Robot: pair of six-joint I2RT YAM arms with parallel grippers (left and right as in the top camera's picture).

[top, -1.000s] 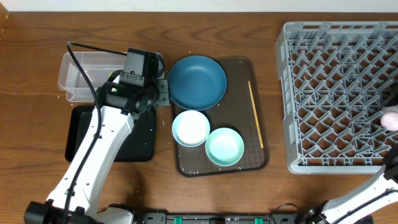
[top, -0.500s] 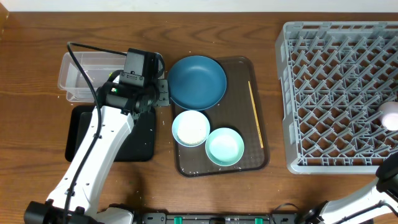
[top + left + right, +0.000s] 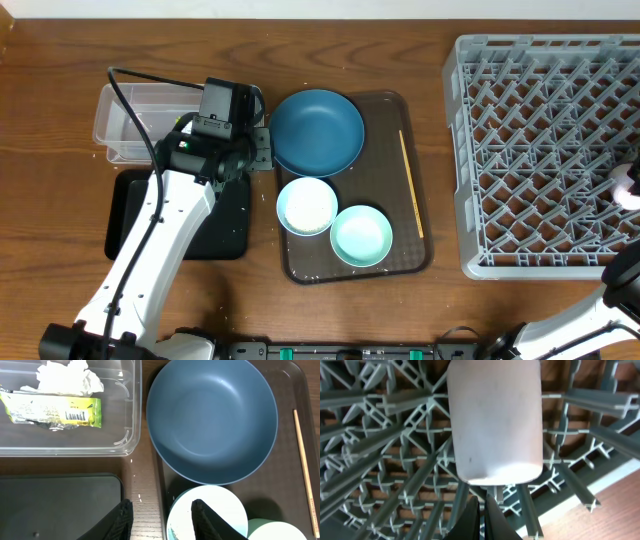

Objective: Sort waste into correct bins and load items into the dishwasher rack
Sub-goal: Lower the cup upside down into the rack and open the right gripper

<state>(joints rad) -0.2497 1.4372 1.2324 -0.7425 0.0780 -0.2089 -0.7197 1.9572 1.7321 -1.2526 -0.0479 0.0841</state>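
Right gripper (image 3: 481, 517): fingers pressed together, nothing between them.
- Just past the tips: pink cup (image 3: 494, 420), resting on the rack (image 3: 380, 460) among its pegs. Touching the tips or not, can't tell.
- Cup's long axis runs straight away from the fingers. Closed, rounded end faces them; far end is cut off by the picture's edge.
- Pegs and lattice bars crowd the cup on both sides. Off to the gripper's right and behind, the rack's outer rim, then bare wood.

Left gripper (image 3: 162, 512): jaws part open, empty, hanging over the table.
- Under its right finger: white bowl (image 3: 225, 510). Under its left: corner of the black tray (image 3: 60, 505).
- Further right: mint bowl (image 3: 272, 531), just beside the white one.
- Ahead: blue plate (image 3: 212, 420), rim meeting the white bowl.
- Far right: chopstick (image 3: 305, 460), lying lengthwise away from the gripper on the brown tray (image 3: 287, 390).
- Ahead and left: clear tub (image 3: 127, 445) holding the wrapper (image 3: 55, 410), long axis crosswise, with tissue (image 3: 67, 375) beyond it.
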